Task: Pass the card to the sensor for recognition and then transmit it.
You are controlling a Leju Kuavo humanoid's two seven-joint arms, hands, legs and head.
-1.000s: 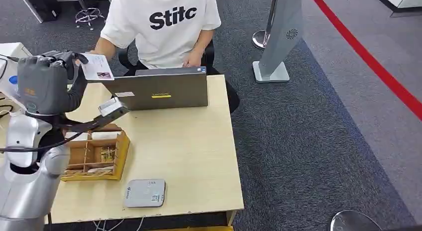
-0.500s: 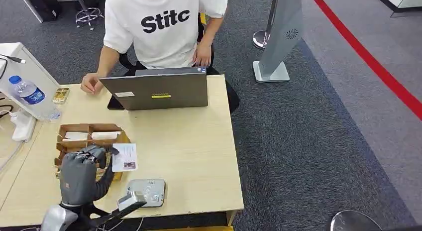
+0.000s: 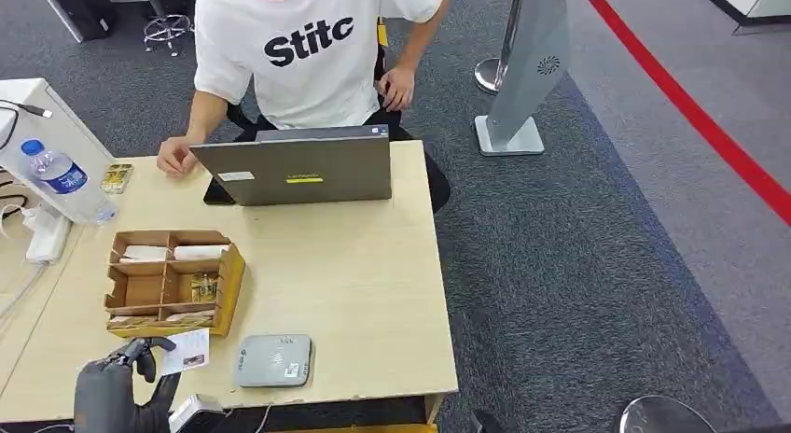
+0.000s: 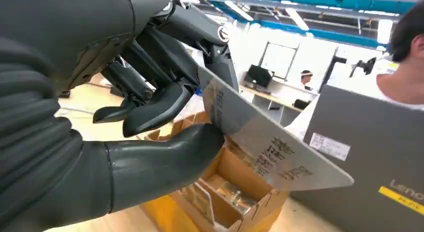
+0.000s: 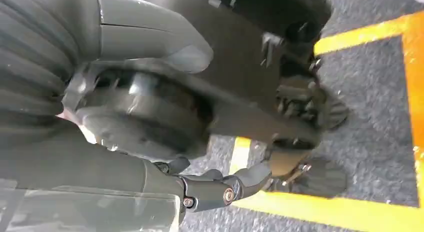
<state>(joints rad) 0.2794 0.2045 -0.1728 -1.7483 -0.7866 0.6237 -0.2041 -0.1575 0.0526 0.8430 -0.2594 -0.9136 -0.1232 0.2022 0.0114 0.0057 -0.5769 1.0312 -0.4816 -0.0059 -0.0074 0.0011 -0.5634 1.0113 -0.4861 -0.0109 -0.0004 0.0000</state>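
The left hand's dark fingers (image 4: 165,99) and thick grey thumb pinch a white printed card (image 3: 185,351), grasping it by one edge. The left hand (image 3: 117,388) sits at the wooden table's (image 3: 354,293) near edge, about seven o'clock. The card hangs just at nine o'clock of the flat grey square sensor (image 3: 272,360), apart from it, and just at six o'clock of the brown cardboard divided box (image 3: 173,284). At twelve o'clock stands a grey open laptop (image 3: 297,165), a person in a white shirt (image 3: 303,46) behind it. The right hand (image 5: 220,189) hangs over grey floor, fingers partly curled; whether clenched, I cannot tell.
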